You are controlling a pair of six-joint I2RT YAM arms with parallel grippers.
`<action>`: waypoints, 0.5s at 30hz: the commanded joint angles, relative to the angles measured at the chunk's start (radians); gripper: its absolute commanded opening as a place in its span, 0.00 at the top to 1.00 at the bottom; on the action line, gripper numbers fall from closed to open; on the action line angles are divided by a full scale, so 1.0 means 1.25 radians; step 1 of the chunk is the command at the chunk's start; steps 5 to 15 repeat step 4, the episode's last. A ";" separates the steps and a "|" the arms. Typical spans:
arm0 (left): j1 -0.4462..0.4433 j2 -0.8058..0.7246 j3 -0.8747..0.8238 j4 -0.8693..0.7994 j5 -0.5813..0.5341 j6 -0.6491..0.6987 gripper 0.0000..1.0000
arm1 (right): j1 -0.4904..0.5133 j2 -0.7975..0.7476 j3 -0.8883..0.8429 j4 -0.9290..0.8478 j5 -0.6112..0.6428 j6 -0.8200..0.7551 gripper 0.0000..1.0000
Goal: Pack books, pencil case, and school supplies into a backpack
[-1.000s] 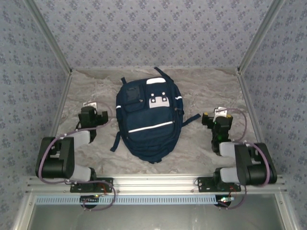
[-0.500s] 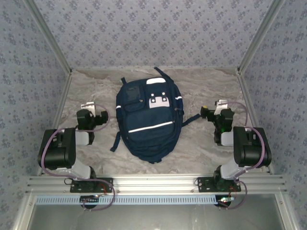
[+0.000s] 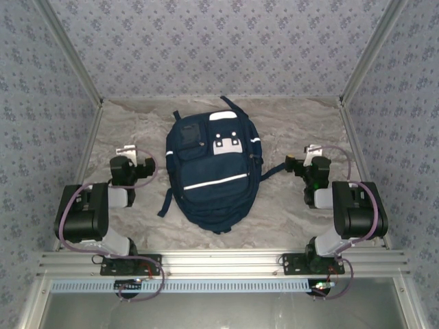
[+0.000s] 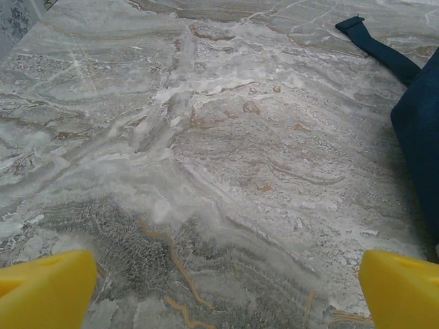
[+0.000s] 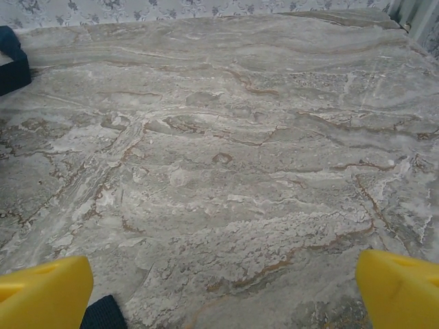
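The navy backpack point(image 3: 211, 171) with white stripes lies flat in the middle of the marble table, its top toward the far wall. My left gripper point(image 3: 128, 155) hangs left of it, open, over bare marble. In the left wrist view its yellow fingertips point(image 4: 44, 288) stand far apart around the left gripper point(image 4: 226, 295), with the backpack's side point(image 4: 422, 144) at the right edge. My right gripper point(image 3: 311, 153) hangs right of the backpack, open. In the right wrist view nothing lies between the right gripper point(image 5: 223, 291) fingers. The books, pencil case and school supplies are out of view.
A loose strap point(image 4: 381, 48) trails off the backpack's far left side, and another strap end point(image 5: 103, 314) lies by my right gripper. Patterned walls point(image 3: 55, 103) close in the table on three sides. The metal rail point(image 3: 219, 262) runs along the near edge.
Both arms have moved only a little. Each gripper has shifted only slightly and stays open. The backpack has not moved.
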State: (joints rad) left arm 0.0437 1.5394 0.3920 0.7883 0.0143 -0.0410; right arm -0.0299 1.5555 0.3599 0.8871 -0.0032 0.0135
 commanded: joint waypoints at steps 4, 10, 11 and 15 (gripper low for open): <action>-0.005 -0.003 0.017 0.022 0.005 0.014 0.02 | 0.001 -0.011 0.011 -0.015 0.001 -0.003 0.00; -0.005 -0.003 0.017 0.022 0.005 0.014 0.02 | 0.001 -0.011 0.011 -0.015 0.001 -0.003 0.00; -0.005 -0.003 0.017 0.022 0.005 0.014 0.02 | 0.001 -0.011 0.011 -0.015 0.001 -0.003 0.00; -0.005 -0.003 0.017 0.022 0.005 0.014 0.02 | 0.001 -0.011 0.011 -0.015 0.001 -0.003 0.00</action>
